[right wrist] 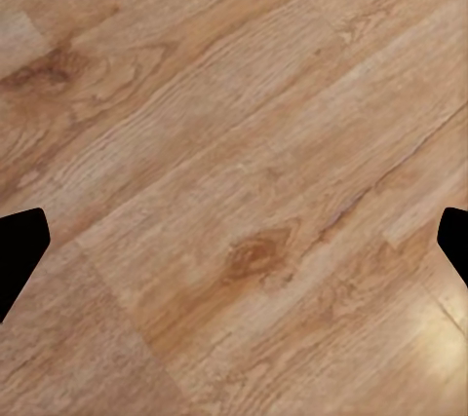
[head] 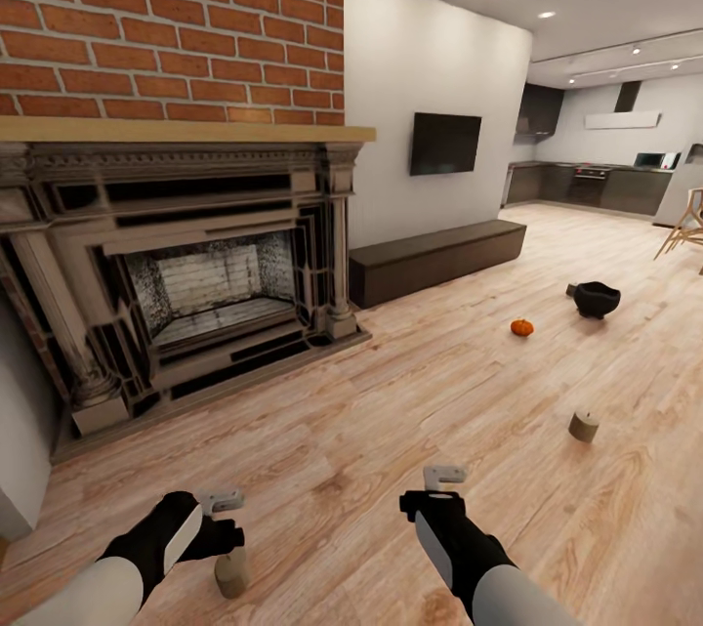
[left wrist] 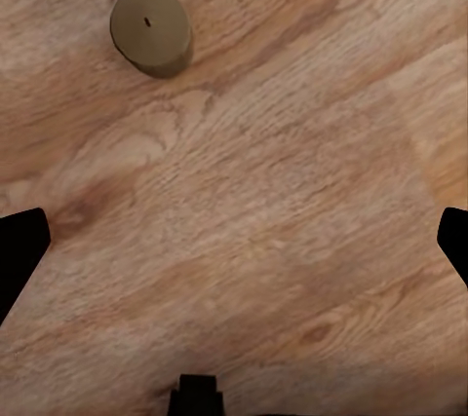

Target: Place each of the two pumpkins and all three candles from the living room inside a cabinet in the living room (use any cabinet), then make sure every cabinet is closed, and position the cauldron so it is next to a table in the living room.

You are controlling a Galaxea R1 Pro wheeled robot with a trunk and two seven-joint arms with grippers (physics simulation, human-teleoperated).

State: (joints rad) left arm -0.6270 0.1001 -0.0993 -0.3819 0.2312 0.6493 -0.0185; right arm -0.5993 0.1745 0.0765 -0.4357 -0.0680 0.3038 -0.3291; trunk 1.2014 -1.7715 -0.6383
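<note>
Both tools hang low over the wood plank floor [head: 410, 411], each with its fingers spread wide and nothing between them. In the head view the left tool [head: 223, 501] sits just above a stout grey-brown candle [head: 231, 572] standing upright on the floor; the left wrist view shows that candle [left wrist: 150, 30] off to one side of the fingers, not between them. The right tool [head: 444, 476] hovers over bare planks. A second candle [head: 584, 425] stands further out to the right. Beyond it lies a small orange pumpkin [head: 522, 326], and near that the black cauldron [head: 597, 298]. The long dark cabinet [head: 439, 260] runs along the wall under the TV [head: 445, 143], beside the brick fireplace [head: 186, 265], all drawers shut.
</note>
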